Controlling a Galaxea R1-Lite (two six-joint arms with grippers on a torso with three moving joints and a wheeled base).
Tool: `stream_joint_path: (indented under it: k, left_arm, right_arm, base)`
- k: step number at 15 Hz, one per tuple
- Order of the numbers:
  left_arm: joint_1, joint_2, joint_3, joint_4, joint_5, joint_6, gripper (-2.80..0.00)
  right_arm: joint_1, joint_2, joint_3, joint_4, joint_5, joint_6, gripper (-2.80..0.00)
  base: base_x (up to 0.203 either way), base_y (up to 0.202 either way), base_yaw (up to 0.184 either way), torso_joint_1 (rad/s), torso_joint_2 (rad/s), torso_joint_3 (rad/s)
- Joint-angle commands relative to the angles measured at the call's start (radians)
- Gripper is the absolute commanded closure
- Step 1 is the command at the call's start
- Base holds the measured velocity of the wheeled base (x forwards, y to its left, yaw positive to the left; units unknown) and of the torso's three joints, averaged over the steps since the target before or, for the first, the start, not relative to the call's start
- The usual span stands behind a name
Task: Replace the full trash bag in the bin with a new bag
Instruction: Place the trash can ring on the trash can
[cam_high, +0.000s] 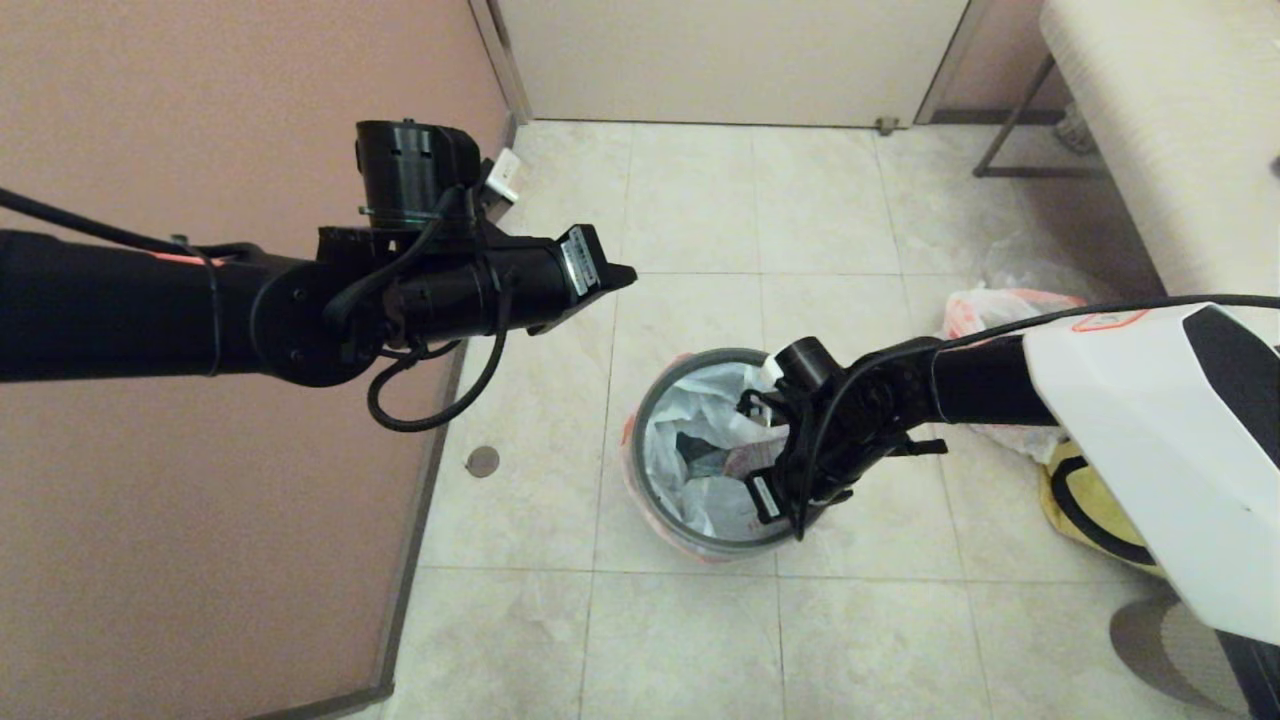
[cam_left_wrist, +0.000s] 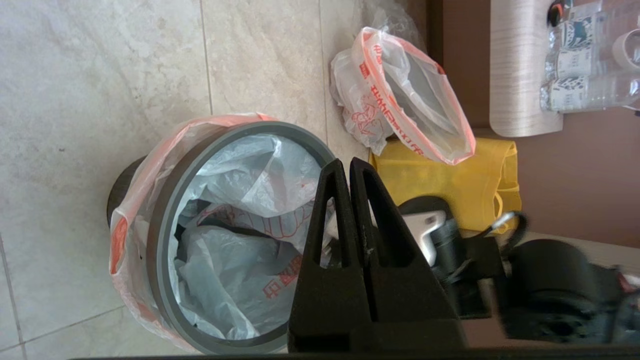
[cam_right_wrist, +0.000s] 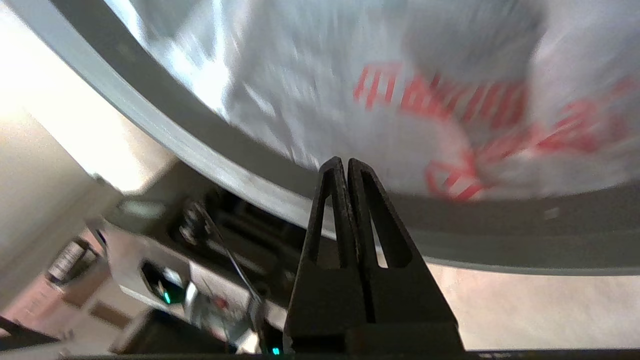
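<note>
Grey hoop (cam_high: 640, 400) sat on bin (cam_left_wrist: 120, 187), full trash bag (cam_high: 700, 450) inside | right tool (cam_high: 770, 495) pressed together, empty, at rim | left tool (cam_high: 610, 275) together, parked high | risk: bag film slips or tears if pinched thin.
</note>
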Motion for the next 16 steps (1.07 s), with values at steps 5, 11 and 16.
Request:
stream_joint_path:
  k: [5, 11, 16]
  left_arm:
    - [-0.007, 0.123, -0.008, 0.000, -0.045, 0.003, 0.00]
    - [0.030, 0.293, -0.019, 0.000, -0.111, 0.113, 0.00]
    - [0.103, 0.366, 0.026, -0.059, -0.284, 0.161, 0.00]
  right_arm:
    - [-0.083, -0.041, 0.023, -0.219, 0.190, 0.113, 0.00]
    - [-0.219, -0.105, 0.120, -0.219, 0.487, 0.083, 0.00]
    - [-0.299, -0.087, 0.131, -0.185, 0.665, -0.037, 0.00]
  base:
    - [0.000, 0.000, 0.000, 0.000, 0.00, 0.000]
    - [0.000, 0.000, 0.000, 0.000, 0.00, 0.000]
    - [0.000, 0.000, 0.000, 0.000, 0.00, 0.000]
